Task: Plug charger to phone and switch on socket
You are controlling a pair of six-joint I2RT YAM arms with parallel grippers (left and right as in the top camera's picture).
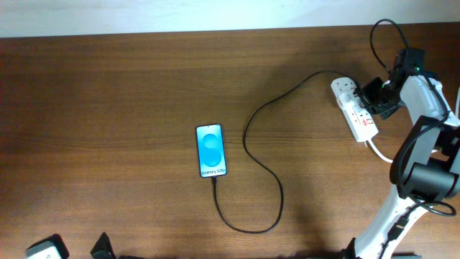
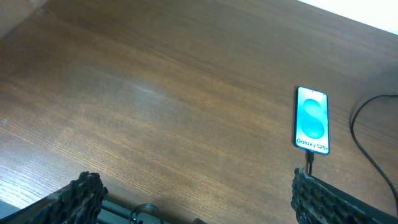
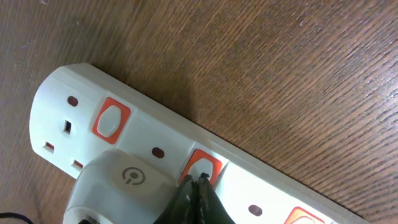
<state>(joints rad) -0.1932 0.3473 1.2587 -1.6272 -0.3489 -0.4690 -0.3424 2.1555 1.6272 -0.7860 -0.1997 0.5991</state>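
Soft even light, weak shadows; pale glare streak on bench (image 2: 146, 92) in left wrist view; phone (image 1: 210, 150) screen overexposed.

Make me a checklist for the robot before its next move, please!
1. Charger tip in phone: ok.
2. Plug head seated in socket: ok.
3. Right gripper shut, tips at the orange switch beside the plug head: ok.
4. That switch already on: cannot tell.
5. Left gripper open, away from phone: ok.
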